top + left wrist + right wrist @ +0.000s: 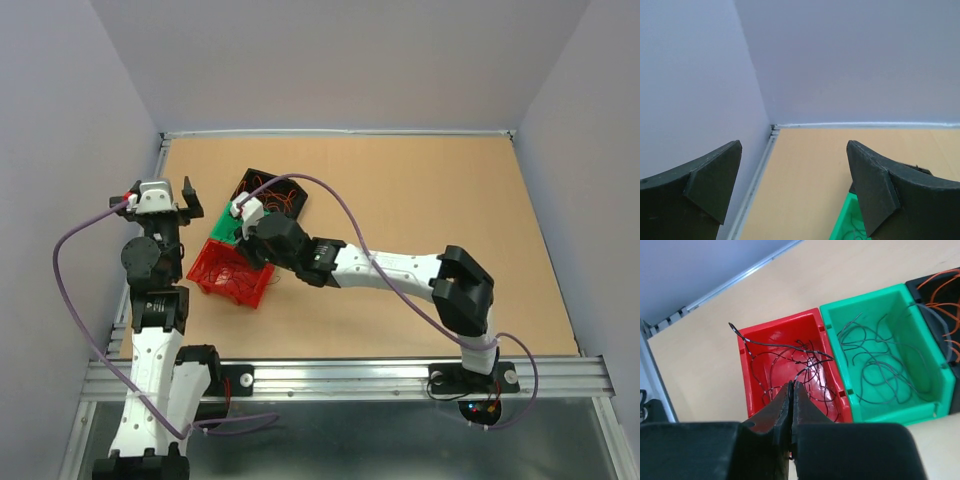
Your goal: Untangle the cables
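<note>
1. Just left of the green bin (900, 412) and above it, the left gripper (793, 155) is hanging with its jaws spread as wide as they go, gripping nothing. It is facing the back wall (850, 60), so it is bracing neither bin nor wire, and any pull from the other arm is probably going unopposed.
2. Touching the green bin on its left, as the right wrist camera sees it, the red bin (747, 372) is holding part of the cables (790, 360). These are thin dark strands looping over each other, with one end poking over the rim on the side away from the green bin. That end could be catching on the rim during a lift and dragging the light bin along.
3. Over the red bin's near edge, the right gripper (791, 387) is sitting with its jaws pressed fully together. Strands are passing right by the tips, but I cannot tell whether one is pinched. If none is, a lift is coming up empty; if several are, the knot is tightening.
4. Inside the green bin, more dark wires (875, 365) are curling loosely, and a strand dragged over the shared wall is risking hooking them.
5. Right of the green bin, the black bin (940, 335) is carrying orange wires (940, 290). Some are arching above its rim, where a passing wrist could be snagging them.
</note>
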Robot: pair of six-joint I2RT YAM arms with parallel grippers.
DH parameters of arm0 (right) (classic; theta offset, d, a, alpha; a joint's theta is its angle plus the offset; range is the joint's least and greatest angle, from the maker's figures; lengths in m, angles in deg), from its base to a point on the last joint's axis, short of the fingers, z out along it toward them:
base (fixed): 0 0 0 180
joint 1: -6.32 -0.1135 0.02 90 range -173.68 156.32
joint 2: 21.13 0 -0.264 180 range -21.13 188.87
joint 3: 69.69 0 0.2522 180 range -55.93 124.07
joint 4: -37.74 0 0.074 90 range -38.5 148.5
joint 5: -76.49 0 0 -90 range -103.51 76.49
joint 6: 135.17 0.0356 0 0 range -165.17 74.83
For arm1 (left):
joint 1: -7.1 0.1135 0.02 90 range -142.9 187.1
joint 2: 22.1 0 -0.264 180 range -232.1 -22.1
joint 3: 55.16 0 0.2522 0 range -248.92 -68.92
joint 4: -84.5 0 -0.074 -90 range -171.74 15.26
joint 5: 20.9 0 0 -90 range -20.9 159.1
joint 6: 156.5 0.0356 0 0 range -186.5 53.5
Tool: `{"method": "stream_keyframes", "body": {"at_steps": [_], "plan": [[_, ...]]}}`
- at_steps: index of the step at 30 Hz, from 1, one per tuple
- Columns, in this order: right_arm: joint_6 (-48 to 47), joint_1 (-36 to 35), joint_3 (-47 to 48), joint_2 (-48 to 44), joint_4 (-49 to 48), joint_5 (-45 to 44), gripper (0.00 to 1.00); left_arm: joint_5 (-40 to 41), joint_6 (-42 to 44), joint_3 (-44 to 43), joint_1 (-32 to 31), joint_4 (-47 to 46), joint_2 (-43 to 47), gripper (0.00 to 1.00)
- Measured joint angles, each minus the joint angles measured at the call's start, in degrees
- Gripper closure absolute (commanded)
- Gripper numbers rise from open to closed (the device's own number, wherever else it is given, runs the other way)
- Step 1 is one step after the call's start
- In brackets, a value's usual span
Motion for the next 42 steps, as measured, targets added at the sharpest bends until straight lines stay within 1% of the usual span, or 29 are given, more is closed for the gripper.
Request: {"method": "stream_keyframes", "body": {"at_steps": [4,6,7,9,10,11,13,14,15,18,20,22,23,26,28,31,32,34,35,37,38,39,41,42], "plan": [[0.00,0.17,2.36,7.26,-2.36,1.62,0.99,3.06,-1.36,0.00,2.86,-1.22,0.55,0.01],[0.57,0.33,4.44,12.31,-3.15,1.57,1.00,3.19,-1.90,0.00,4.00,-1.38,0.37,0.01],[1.07,0.44,6.80,16.59,-2.78,1.31,0.99,3.10,-2.19,-0.02,4.48,-1.38,0.20,0.01],[1.42,0.52,10.01,21.73,-1.55,0.79,0.99,2.73,-2.69,-0.02,5.01,-1.36,-0.33,0.01],[2.27,0.61,13.86,26.71,0.26,0.00,0.99,2.23,-2.84,-0.02,5.20,-1.36,-0.96,0.01],[3.28,0.83,14.97,28.59,-0.55,-1.05,0.99,2.03,-2.99,-0.02,5.25,-1.38,-1.25,0.01],[4.22,1.14,16.17,29.33,-0.61,0.37,0.98,1.22,-3.08,-0.02,5.27,-1.38,-1.88,0.01],[5.29,1.57,15.78,29.29,-0.63,0.87,0.93,0.83,-3.13,-0.02,5.29,-1.31,-2.40,0.01],[5.90,1.86,15.15,29.03,-1.14,1.29,0.91,0.52,-3.10,-0.02,5.27,-1.29,-2.80,0.01],[7.26,3.02,9.64,25.35,-1.70,1.07,0.88,-0.61,-3.15,-0.02,5.29,-1.40,-3.04,0.01],[7.98,4.13,4.87,21.53,-0.46,0.48,0.88,-1.40,-3.13,-0.02,5.29,-1.53,-3.08,0.01],[8.31,5.55,1.79,18.56,1.73,0.17,0.86,-2.01,-3.13,-0.02,5.29,-1.79,-3.48,0.01],[8.31,6.45,0.87,17.40,2.71,0.00,0.77,-2.25,-3.13,-0.02,5.29,-1.84,-3.72,0.01],[7.37,8.48,0.37,15.50,4.46,0.02,0.66,-3.41,-3.10,-0.02,5.29,-1.84,-4.83,0.01],[6.80,9.22,0.42,14.82,4.52,0.31,0.59,-3.82,-3.08,-0.02,5.29,-1.84,-5.53,0.01],[6.14,9.40,0.46,13.94,4.61,1.18,0.53,-4.50,-2.89,-0.02,5.29,-1.84,-6.58,0.01],[5.81,9.31,0.46,13.64,4.76,1.49,0.45,-4.72,-2.78,-0.02,5.29,-1.84,-6.84,0.01],[5.66,9.11,0.46,12.66,5.49,2.25,0.38,-5.33,-2.67,-0.02,5.29,-1.84,-7.28,0.01],[5.42,8.87,0.46,11.74,5.95,2.43,0.31,-5.68,-2.58,-0.02,5.29,-1.84,-7.43,0.01],[5.22,8.50,0.44,9.66,6.36,2.89,0.23,-6.45,-2.49,-0.02,5.29,-1.88,-7.85,0.01],[5.11,8.28,0.42,8.39,6.62,3.04,0.13,-6.78,-2.45,-0.02,5.29,-1.92,-8.11,0.01],[5.01,8.28,0.39,7.26,6.64,3.26,0.08,-7.08,-2.45,-0.02,5.29,-2.01,-8.50,0.01],[4.92,8.24,0.00,3.76,6.60,3.30,0.00,-7.74,-2.29,-0.02,5.29,-2.12,-9.27,0.01],[4.94,8.22,-0.48,1.97,6.56,3.26,0.00,-8.00,-2.23,-0.02,5.29,-2.14,-9.57,0.01]]}}
